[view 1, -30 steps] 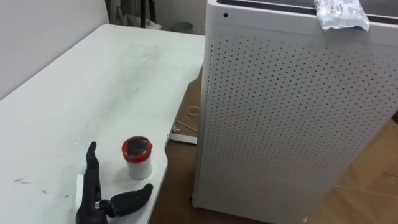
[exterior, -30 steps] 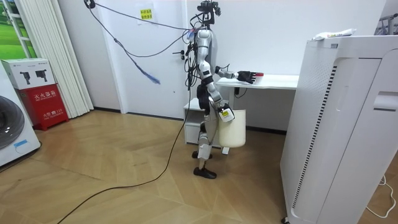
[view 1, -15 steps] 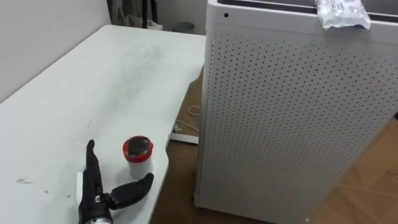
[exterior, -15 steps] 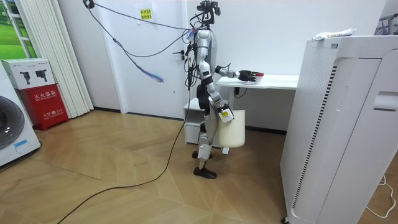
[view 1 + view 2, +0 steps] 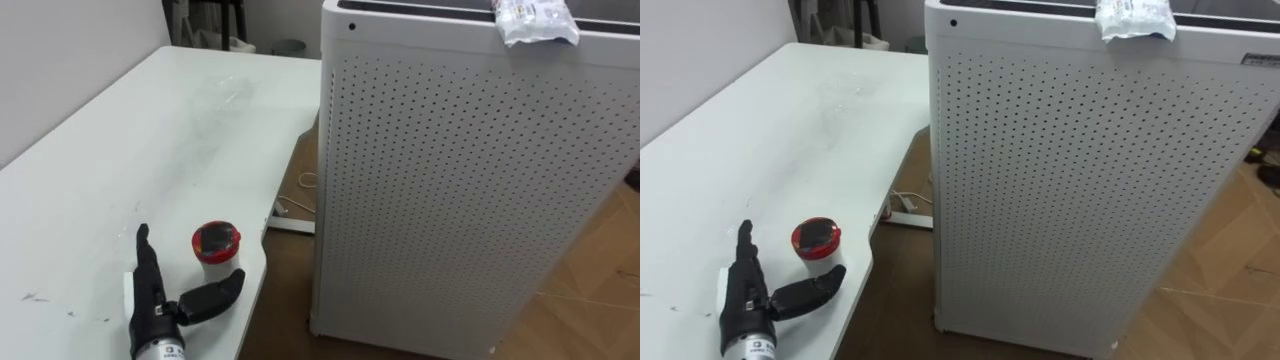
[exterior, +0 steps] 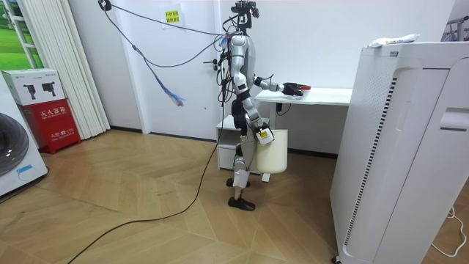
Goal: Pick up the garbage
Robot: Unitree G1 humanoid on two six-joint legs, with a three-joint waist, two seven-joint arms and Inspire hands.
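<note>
A small white cup with a red lid (image 5: 217, 243) stands near the front edge of the white table (image 5: 150, 130). My left hand (image 5: 152, 300) is just in front of it and to its left. It is open, with straight fingers pointing past the cup's left side and the thumb reaching under the cup, a little short of touching. A crumpled white wrapper (image 5: 533, 20) lies on top of the tall white perforated cabinet (image 5: 460, 180). In the room view my right hand (image 6: 259, 132) hangs at my side with a white basket (image 6: 272, 152) hanging from it, off the floor.
The cabinet stands on the floor right of the table, with a narrow gap between them. A cable (image 5: 300, 195) lies on the floor in that gap. I stand at the table's end, a white wall behind it.
The whole picture has shifted slightly, so the camera moved. My left hand stays open beside the cup, and the cup has not moved on the table.
</note>
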